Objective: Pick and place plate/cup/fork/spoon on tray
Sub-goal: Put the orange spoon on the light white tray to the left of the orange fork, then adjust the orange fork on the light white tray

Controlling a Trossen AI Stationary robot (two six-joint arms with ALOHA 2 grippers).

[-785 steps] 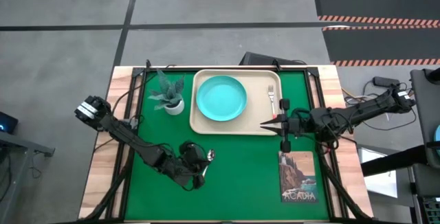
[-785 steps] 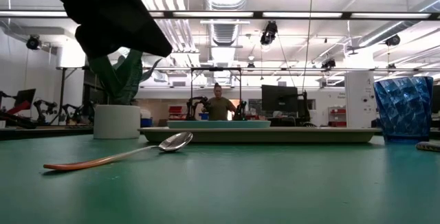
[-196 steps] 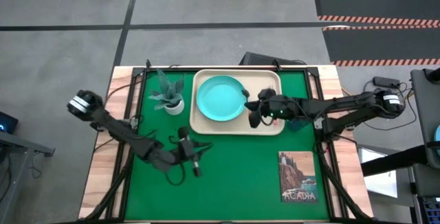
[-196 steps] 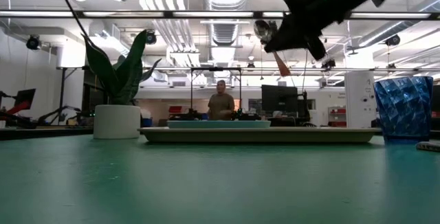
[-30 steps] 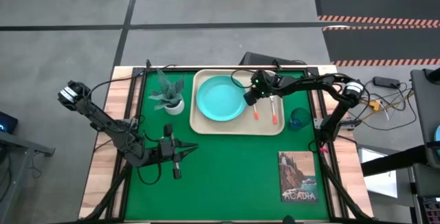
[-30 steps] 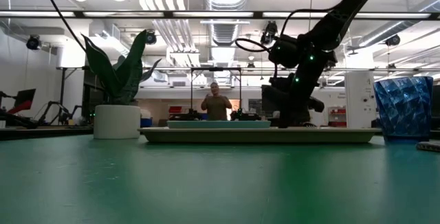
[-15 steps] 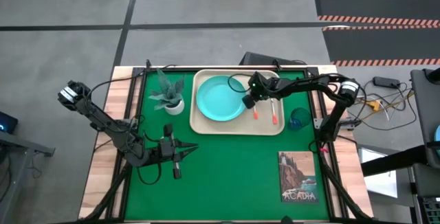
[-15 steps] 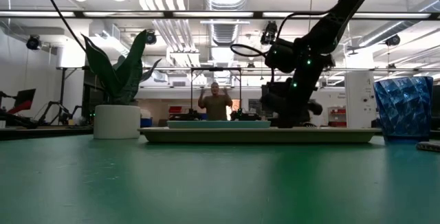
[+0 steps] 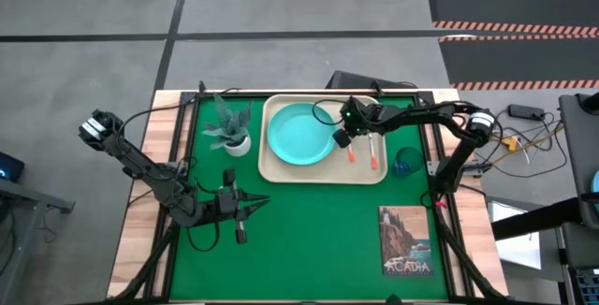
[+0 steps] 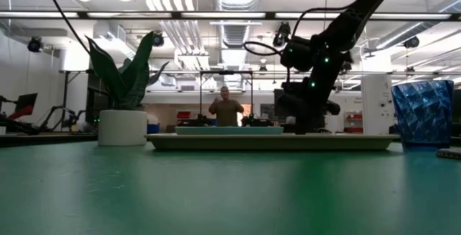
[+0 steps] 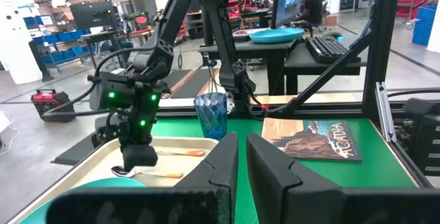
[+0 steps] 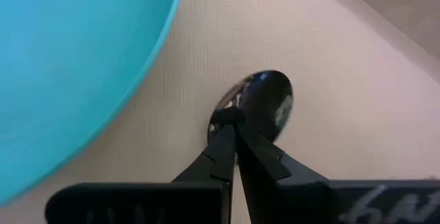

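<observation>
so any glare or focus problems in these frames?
Low view: bright ceiling lights blow out the top, and the right tool reads as a dark silhouette. Right wrist view: the spoon bowl mirrors the tool, while the plate looks soft. High view: evenly lit.

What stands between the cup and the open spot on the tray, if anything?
The cup stands on the green mat just off the tray's right edge. Between it and the tray's bare corner lies the fork, with the spoon beside it. The right claw hovers over the spoon's bowl. The rim is the only other barrier.
</observation>
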